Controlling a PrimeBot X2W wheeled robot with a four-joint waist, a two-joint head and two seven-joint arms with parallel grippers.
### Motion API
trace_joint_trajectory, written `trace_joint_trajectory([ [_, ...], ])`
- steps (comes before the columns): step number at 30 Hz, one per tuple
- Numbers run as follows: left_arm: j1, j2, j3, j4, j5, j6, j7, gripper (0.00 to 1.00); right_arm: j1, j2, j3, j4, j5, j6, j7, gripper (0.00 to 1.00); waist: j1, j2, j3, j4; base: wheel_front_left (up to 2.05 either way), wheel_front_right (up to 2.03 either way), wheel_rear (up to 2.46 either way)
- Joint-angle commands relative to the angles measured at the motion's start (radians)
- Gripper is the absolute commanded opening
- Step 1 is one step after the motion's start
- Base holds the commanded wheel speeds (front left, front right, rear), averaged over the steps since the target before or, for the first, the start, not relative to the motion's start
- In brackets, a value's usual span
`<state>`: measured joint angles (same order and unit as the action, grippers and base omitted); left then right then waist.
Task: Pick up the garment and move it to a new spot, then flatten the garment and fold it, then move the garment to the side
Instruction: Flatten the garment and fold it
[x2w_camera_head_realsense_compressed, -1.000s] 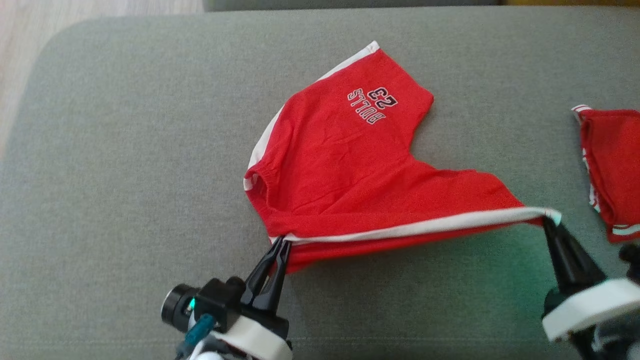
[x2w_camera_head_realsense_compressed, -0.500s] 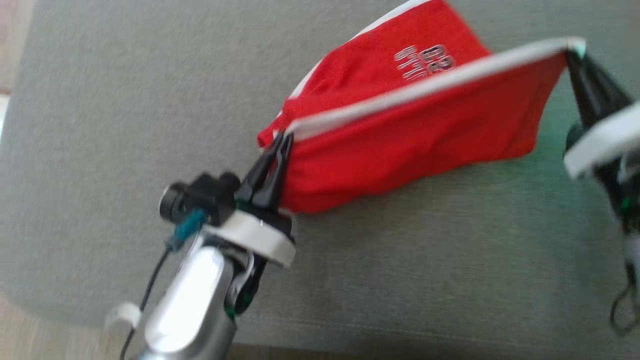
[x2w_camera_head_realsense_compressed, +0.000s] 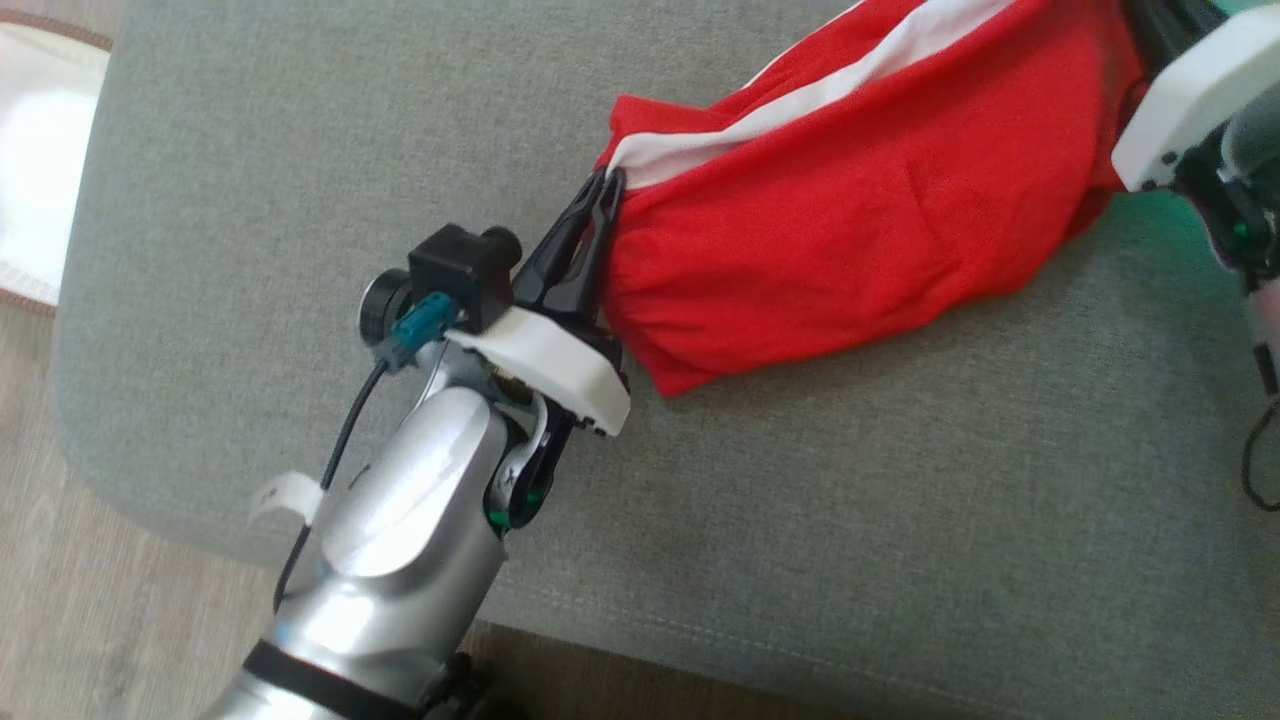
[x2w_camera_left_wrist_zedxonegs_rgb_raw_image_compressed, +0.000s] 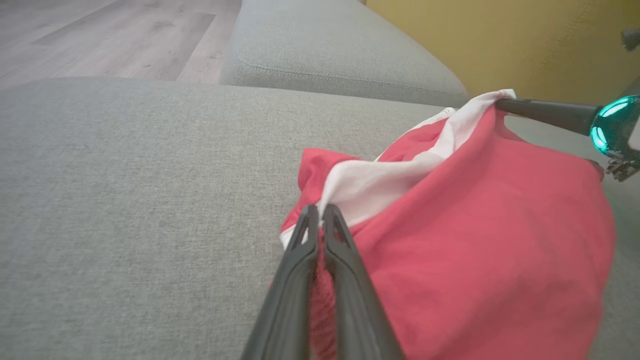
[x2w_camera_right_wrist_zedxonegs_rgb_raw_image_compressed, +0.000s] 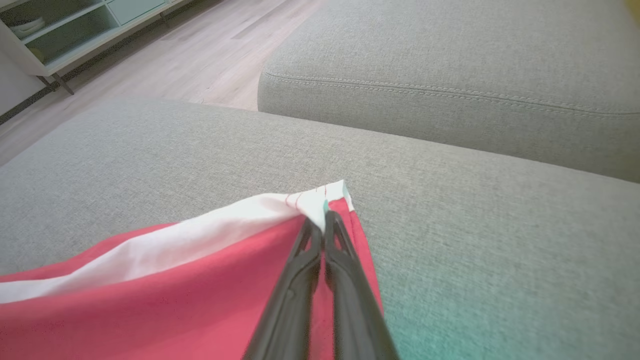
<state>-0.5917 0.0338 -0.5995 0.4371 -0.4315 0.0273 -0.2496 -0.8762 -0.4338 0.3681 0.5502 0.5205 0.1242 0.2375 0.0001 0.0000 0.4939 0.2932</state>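
Shorts hang between left claw and right claw, both clamped on white trim; thin pinches could slip.

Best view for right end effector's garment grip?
Right wrist view: right end effector pinches the garment at its white-trimmed corner, centred. Head view crops it at top right; left wrist view shows it side-on.

grey fabric cushions, pale wood floor, a white shelf unit beyond.

left pincer pinched shut, silver forearm angled up; right pincer pinched shut.
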Motion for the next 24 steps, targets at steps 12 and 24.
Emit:
trace_joint_trajectory([
  [12, -0.038, 0.016, 0.017, 0.008, -0.051, 0.049, -0.012, 1.00, -0.084, -0.001, 0.143, 0.143, 0.062, 0.007, -0.195, 1.00, -0.0001, 0.0000, -0.020, -0.011, 0.00, 0.00, 0.00],
  [24, 0.135, 0.050, 0.209, -0.193, 0.094, 0.115, -0.012, 1.00, 0.096, 0.033, 0.010, 0.086, -0.017, 0.007, -0.472, 1.00, -0.0001, 0.0000, -0.128, -0.108, 0.00, 0.00, 0.00],
])
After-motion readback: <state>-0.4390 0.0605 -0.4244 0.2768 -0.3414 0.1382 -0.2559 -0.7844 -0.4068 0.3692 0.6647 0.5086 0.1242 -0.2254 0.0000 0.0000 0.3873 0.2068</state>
